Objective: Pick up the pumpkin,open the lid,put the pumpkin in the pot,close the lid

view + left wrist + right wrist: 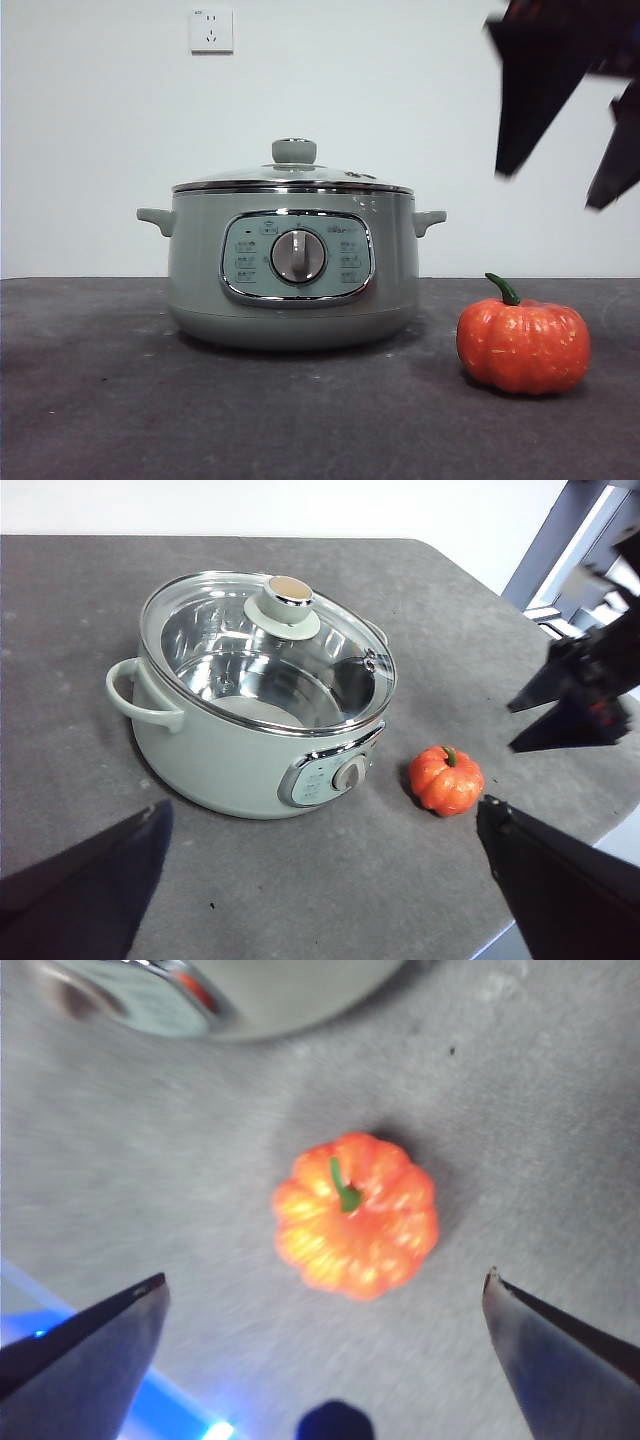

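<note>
**Right pincer spread above pumpkin; pot lidded; left pincer standing off**

The right pincer (325, 1290) hangs over the toy pumpkin (355, 1215) with its two black jaws splayed wide and nothing between them. In its wrist view the pumpkin lies just beyond the gap between the jaw tips, roughly centred between them, green stem pointing up at the camera. No contact: the front view shows this pincer (560, 190) high in the air, well clear of the pumpkin (523, 345), which rests on the dark grey bench (100, 400).

The electric cooking pot (292, 290) stands on the bench beside the pumpkin, apart from it, on the far side from the right pincer's approach. Its control panel and silver dial (298, 256) face the front camera. The glass lid (292, 180) sits seated on the pot rim, knob (294, 151) uppermost.

The left pincer (320, 840) is released, jaws wide apart and empty. It is held back from the work, looking down across the pot (230, 750); the lid (270, 645) and steel interior lie ahead of it, the pumpkin (446, 779) ahead toward one jaw, and the right pincer (575, 695) beyond that.

A white wall socket (211, 30) is fixed on the wall behind.
</note>
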Action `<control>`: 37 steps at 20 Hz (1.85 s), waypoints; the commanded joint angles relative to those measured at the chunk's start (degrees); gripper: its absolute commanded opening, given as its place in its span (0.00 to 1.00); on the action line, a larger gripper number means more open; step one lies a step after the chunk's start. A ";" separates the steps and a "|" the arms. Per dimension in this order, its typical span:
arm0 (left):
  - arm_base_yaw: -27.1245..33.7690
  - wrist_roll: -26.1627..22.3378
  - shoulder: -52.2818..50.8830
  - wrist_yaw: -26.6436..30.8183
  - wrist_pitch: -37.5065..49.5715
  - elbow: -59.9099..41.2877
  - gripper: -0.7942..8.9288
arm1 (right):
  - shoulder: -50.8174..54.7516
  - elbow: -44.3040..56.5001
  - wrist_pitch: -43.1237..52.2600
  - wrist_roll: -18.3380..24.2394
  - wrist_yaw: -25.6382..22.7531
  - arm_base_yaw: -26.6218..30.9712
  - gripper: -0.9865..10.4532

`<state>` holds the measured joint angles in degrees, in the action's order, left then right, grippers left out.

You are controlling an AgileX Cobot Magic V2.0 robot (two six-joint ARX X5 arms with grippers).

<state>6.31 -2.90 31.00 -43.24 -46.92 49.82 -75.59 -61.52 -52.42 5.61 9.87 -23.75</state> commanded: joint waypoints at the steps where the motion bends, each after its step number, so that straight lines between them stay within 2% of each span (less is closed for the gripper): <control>1: 0.02 0.13 -0.17 -0.31 0.15 0.17 0.86 | -4.81 -0.17 2.45 0.31 -2.29 -0.96 0.72; 9: 0.04 0.11 -0.15 -0.28 0.15 0.17 0.86 | -15.80 -0.17 7.02 0.28 -4.92 -2.32 0.72; 17: 0.04 0.11 -0.15 -0.28 0.15 0.17 0.86 | -19.10 -0.15 8.24 -0.17 -5.84 -3.34 0.71; 22: 0.04 0.11 -0.17 -0.31 0.13 0.17 0.86 | -19.67 -0.13 8.20 -1.18 -5.77 -3.34 0.51; 26: 0.04 0.13 -0.15 -0.28 0.13 0.17 0.86 | -19.67 -0.13 8.24 -1.62 -5.70 -3.32 0.06; 32: 0.02 0.13 1.22 -0.15 0.81 0.17 0.86 | -17.09 -0.17 8.17 -1.68 -5.75 -3.32 0.08; 37: -0.87 0.13 4.07 -0.09 2.80 0.57 0.86 | -5.27 -0.17 8.13 -2.75 -5.79 -3.32 0.08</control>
<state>5.50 -2.90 35.31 -43.11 -44.71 50.09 -80.93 -61.54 -44.49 3.66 4.27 -26.98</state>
